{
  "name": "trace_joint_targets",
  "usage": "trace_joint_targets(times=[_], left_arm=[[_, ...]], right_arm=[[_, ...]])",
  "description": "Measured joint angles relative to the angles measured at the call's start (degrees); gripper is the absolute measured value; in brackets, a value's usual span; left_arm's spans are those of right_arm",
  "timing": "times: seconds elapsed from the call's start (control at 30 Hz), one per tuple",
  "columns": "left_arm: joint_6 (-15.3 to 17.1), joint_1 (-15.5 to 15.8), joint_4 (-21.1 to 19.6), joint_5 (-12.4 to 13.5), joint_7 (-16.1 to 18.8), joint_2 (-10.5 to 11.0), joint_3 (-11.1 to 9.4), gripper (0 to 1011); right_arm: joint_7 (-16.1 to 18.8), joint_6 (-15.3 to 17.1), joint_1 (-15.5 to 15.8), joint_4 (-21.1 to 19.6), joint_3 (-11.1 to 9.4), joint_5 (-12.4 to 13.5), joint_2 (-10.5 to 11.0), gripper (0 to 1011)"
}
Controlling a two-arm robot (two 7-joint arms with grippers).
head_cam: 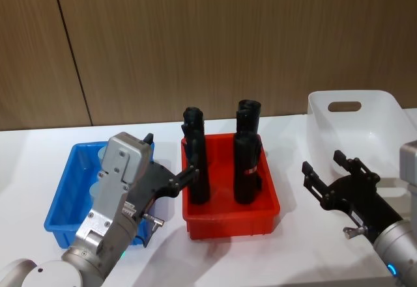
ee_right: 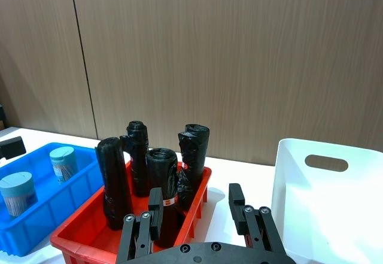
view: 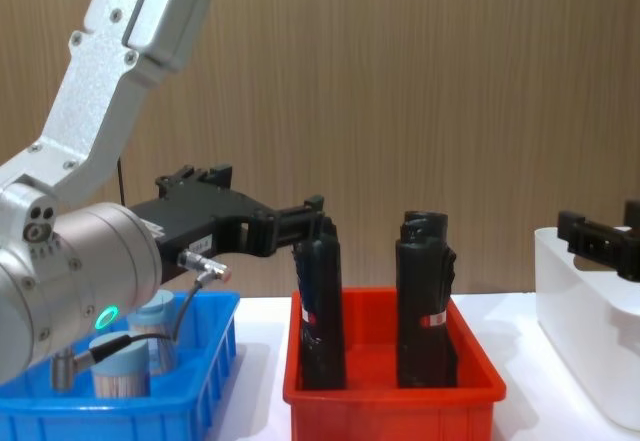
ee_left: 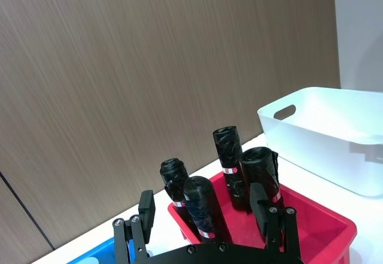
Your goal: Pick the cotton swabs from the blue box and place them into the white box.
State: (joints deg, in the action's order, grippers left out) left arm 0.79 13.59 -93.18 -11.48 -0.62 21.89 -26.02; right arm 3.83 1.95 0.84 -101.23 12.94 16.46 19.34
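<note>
Left end effector (head_cam: 171, 155) hovers, jaws apart, above the blue box (head_cam: 62, 199).

We see a white counter (head_cam: 39, 163) backed by a brown wood-grain panelled wall (head_cam: 260, 33). A dark seam (head_cam: 71, 53) divides the panels above the counter's left part. Beyond the panelling a plain pale wall (ee_left: 359, 30) begins. Soft, even light falls across the counter.

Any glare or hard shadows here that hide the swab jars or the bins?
Head view: even light, no strong glare; the left claw, open, and its arm hide part of the blue box; the right claw, open, hangs in front of the white box. Left wrist view: a grey shadow falls on the white box's outer wall. Right wrist view: the cotton swabs are evenly lit.
</note>
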Motion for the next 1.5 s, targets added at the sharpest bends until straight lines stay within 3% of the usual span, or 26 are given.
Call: trace_joint_targets(times=[1.5], left_arm=[[0.0, 0.0, 0.0, 0.0, 0.0, 0.0, 0.0, 1004]], right_arm=[[0.0, 0.0, 0.0, 0.0, 0.0, 0.0, 0.0, 683]])
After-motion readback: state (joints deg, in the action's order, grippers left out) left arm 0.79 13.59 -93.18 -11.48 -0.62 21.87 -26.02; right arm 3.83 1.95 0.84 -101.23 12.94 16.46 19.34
